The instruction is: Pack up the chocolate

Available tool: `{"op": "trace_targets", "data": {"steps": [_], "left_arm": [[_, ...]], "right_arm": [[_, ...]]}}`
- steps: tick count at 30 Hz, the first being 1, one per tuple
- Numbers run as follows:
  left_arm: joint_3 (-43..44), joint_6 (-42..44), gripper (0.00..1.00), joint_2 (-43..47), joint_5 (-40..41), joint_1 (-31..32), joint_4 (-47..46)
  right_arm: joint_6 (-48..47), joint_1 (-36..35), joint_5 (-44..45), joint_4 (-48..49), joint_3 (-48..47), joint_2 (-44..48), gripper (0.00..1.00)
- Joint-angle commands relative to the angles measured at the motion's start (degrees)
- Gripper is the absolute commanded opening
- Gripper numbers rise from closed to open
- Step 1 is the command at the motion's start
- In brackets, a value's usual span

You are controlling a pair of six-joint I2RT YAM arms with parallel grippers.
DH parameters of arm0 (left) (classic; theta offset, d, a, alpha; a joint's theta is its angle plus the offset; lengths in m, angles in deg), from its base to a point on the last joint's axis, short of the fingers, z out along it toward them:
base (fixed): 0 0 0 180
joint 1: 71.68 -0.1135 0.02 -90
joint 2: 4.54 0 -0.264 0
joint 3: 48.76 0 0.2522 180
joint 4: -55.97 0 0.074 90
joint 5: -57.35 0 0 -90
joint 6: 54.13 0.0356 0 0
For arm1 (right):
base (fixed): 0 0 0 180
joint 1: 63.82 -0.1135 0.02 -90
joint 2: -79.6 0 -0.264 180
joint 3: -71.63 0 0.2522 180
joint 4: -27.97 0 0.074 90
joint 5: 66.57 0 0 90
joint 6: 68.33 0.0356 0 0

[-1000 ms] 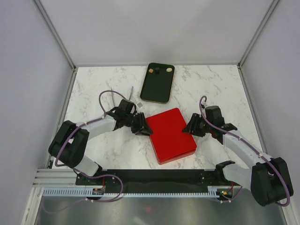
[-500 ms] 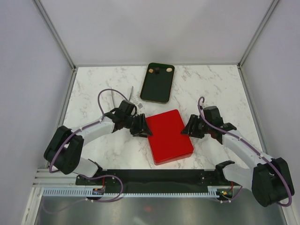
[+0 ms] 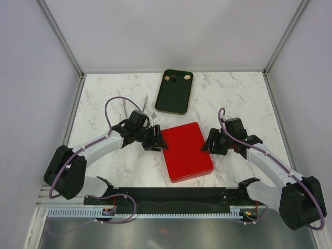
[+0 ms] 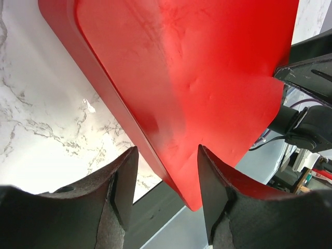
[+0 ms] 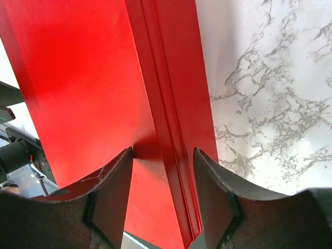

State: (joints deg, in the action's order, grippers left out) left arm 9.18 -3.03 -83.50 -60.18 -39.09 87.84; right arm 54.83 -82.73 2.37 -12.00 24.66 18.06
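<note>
Three chocolates, tan, dark brown and tan, lie at the far end of a black tray. A red box with its lid on stands on the table in front of it. My left gripper is open, its fingers astride the lid's left edge. My right gripper is open astride the lid's right rim; one finger rests over the red top, the other is off the rim.
A small white piece and a thin grey stick lie on the marble left of the tray. White walls close off the left, right and back. A black rail runs along the near edge.
The red box has shifted slightly left and turned a little. Both grippers stayed at its edges. The left arm's elbow has swung outward to the left.
</note>
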Motion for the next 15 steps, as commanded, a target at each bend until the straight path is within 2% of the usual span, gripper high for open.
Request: {"op": "trace_targets", "data": {"steps": [1,9,15], "left_arm": [[0.6,1.7,0.56,-0.1,-1.5,0.2,-1.9],[-1.3,0.1,0.51,-1.8,-4.5,0.9,-5.8],[-3.5,-1.3,0.49,-3.0,-3.6,1.9,-6.4]], "right_arm": [[-1.5,-0.2,2.4,-2.8,-1.3,0.9,0.57],[-2.0,-0.2,4.5,-3.8,-0.2,0.8,0.46],[-0.3,-0.2,5.0,-3.3,2.3,2.2,0.46]]}}
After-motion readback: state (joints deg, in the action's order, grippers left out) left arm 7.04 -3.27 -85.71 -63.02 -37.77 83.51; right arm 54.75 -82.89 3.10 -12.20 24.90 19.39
